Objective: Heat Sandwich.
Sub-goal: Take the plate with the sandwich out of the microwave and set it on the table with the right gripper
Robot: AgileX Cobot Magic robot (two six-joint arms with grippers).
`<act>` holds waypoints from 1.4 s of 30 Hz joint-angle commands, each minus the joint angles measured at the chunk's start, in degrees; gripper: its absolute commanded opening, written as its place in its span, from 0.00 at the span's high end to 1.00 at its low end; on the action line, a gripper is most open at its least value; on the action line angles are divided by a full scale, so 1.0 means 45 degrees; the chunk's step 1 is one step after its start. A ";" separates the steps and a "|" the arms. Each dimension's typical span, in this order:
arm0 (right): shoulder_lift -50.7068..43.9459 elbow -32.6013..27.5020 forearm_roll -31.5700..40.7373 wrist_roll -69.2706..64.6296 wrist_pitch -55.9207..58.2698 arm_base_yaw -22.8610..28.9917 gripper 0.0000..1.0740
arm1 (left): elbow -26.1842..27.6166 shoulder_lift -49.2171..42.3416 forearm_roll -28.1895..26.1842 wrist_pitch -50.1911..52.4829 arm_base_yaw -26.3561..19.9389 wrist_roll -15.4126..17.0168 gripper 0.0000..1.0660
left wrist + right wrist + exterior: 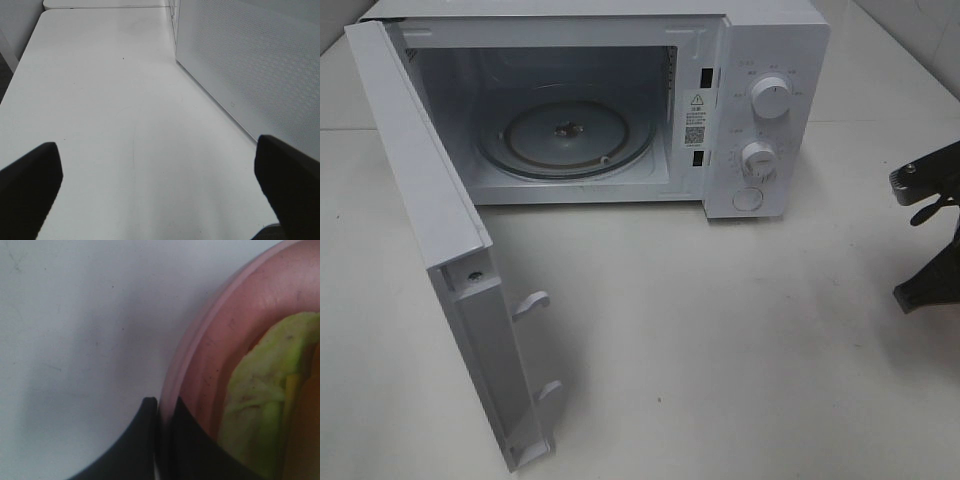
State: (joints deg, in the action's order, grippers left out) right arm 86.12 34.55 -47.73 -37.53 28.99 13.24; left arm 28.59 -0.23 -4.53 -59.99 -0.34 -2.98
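Right now my right gripper [161, 407] is pinching the rim of the pink plate [220, 335], one finger sitting on the outside of the rim and the other on the inside, the two pressed nearly together with only the thin edge between them. The sandwich [265, 405] is lying on that plate, just beyond my inner finger: pale yellow-green, with an orange strip along its far side. Outside the plate, beside my outer finger, the white table [75, 315] is showing bare.

From the high camera only part of my right arm [930, 240] is showing, at the edge of the picture, well apart from the white microwave [760, 110]. The microwave's door [450, 260] is standing wide open, swung out toward my left side, and the glass turntable [575, 140] inside is lying flat in the cavity. The plate and sandwich are out of that view.

My left gripper [160, 185] is hanging with its fingers [30, 185] spread wide and holding nothing, over the table, with the perforated face of the microwave door just beside one finger.
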 commanded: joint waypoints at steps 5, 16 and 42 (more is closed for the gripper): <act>0.1299 -0.0038 -0.0598 -0.0611 -0.0586 -0.0089 1.00 | -0.0076 -0.0153 -0.0076 0.0140 -0.0051 0.0051 0.06; 0.2534 -0.0038 -0.1299 -0.1553 -0.1439 -0.0089 1.00 | -0.0076 -0.0153 -0.0076 0.0140 -0.0051 0.0051 0.06; 0.2559 -0.0013 -0.0764 -0.1604 -0.1515 -0.0089 0.70 | -0.0076 -0.0153 -0.0076 0.0140 -0.0051 0.0051 0.06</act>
State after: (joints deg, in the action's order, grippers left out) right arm 98.03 34.49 -51.91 -44.35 21.89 13.24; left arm 28.59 -0.23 -4.53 -59.99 -0.34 -2.98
